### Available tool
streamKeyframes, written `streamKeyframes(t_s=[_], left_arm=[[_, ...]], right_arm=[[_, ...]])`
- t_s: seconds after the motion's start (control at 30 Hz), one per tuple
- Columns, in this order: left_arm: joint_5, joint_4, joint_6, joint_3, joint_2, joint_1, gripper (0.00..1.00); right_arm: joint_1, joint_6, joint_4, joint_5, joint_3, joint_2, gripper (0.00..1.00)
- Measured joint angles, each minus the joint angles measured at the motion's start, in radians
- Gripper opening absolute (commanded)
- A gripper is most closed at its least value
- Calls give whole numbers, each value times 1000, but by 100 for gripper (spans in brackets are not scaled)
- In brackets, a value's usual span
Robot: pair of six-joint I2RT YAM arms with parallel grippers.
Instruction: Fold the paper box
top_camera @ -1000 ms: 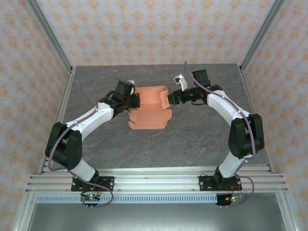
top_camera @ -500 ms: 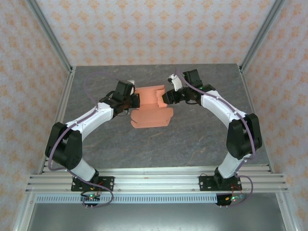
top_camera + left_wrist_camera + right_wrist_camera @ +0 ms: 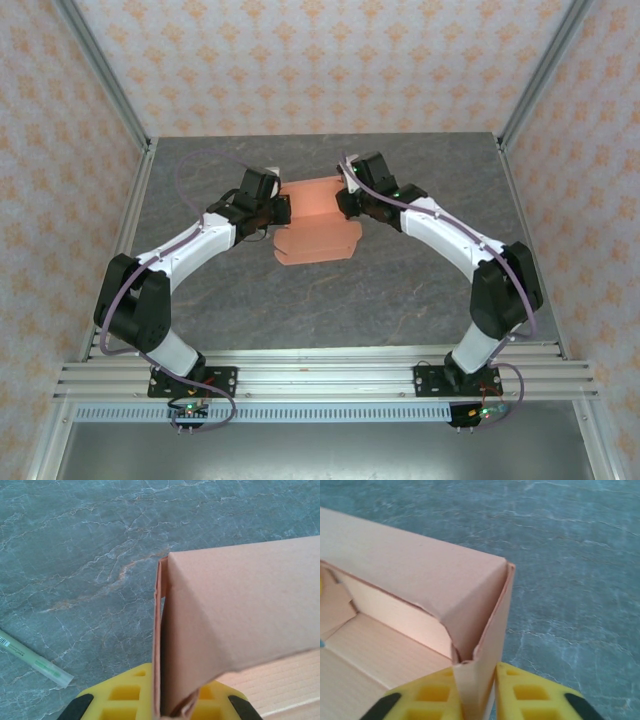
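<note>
Grey marbled counter (image 3: 400,290) carries the salmon paper box (image 3: 318,225), half folded, at mid-width toward the back. The left end effector (image 3: 283,210) is clamped tight on the box's left wall. Opposite it, the right end effector (image 3: 347,203) pinches the raised right-hand wall at its corner.

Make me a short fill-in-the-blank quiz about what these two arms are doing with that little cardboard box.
1. The paper box is coloured ____.
2. The left tool and the right tool each pinch one of its walls, so ____ tools hold it.
3. The fingers of both tools are coloured ____.

Missing words: orange; two; yellow.
</note>
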Motion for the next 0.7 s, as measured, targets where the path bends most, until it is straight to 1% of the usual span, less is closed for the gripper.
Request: streamKeyframes(t_s=[0.13, 0.37, 0.53, 0.7], left_arm=[[1, 0, -3, 2, 0, -2, 0], [3, 6, -12, 4, 0, -2, 0], [3, 6, -26, 4, 0, -2, 0], [5, 14, -29, 4, 0, -3, 0]], right_arm=[[47, 53, -20, 149, 10, 1, 10], [144, 127, -100, 410, 84, 40, 7], [187, 166, -146, 541, 129, 79, 7], [206, 194, -169, 613, 144, 97, 7]])
